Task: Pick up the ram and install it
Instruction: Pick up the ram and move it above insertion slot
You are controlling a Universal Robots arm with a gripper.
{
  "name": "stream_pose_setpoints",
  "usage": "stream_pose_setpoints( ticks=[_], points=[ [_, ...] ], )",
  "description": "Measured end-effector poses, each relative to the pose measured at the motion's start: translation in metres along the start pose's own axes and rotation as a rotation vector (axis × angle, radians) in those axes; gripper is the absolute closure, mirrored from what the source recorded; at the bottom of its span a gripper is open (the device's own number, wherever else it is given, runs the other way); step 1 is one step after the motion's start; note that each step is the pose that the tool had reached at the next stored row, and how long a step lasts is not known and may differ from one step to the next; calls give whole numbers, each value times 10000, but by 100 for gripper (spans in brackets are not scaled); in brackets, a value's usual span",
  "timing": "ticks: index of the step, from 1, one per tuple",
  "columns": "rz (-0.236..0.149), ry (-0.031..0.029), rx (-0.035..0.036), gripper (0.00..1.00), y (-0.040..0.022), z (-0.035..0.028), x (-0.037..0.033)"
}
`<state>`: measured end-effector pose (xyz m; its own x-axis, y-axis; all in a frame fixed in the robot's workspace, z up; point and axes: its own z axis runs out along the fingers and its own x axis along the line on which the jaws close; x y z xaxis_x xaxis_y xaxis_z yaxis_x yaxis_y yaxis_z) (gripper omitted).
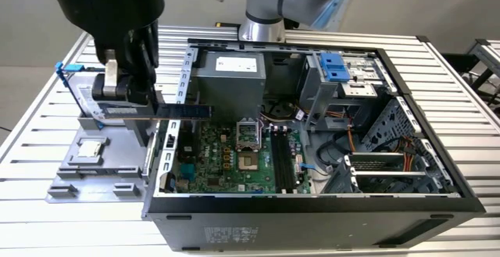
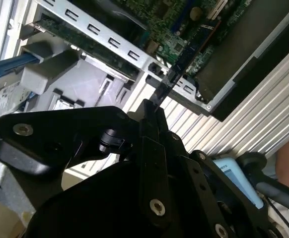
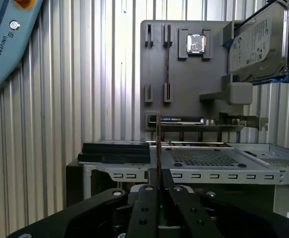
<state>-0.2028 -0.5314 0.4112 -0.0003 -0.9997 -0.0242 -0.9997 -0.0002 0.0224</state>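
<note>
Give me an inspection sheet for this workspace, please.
Surface: slatted metal table, carrying the open computer case.
Job's things: ram held level near the case's wall, not in the motherboard slots.
Clutter: grey holder tray with processor chip and hard drive.
Pincer: shut on the ram.
Cables: wire bundles inside the case.
Surroundings: teach pendant, seen in the first wrist view.

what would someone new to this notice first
The open computer case, its green motherboard bared, sits in the middle of the exterior view. In both wrist views the black claw is shut on the ram, held level over the case's wall at the exterior view's left. Beside the case a grey tray carries a small silver processor chip.
</note>
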Motion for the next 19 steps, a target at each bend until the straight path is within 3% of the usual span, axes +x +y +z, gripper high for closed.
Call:
stream_pose_setpoints(
  ticks=[19],
  points=[
    [0, -1, -3, 100, -619, -14, 0]
  ],
)
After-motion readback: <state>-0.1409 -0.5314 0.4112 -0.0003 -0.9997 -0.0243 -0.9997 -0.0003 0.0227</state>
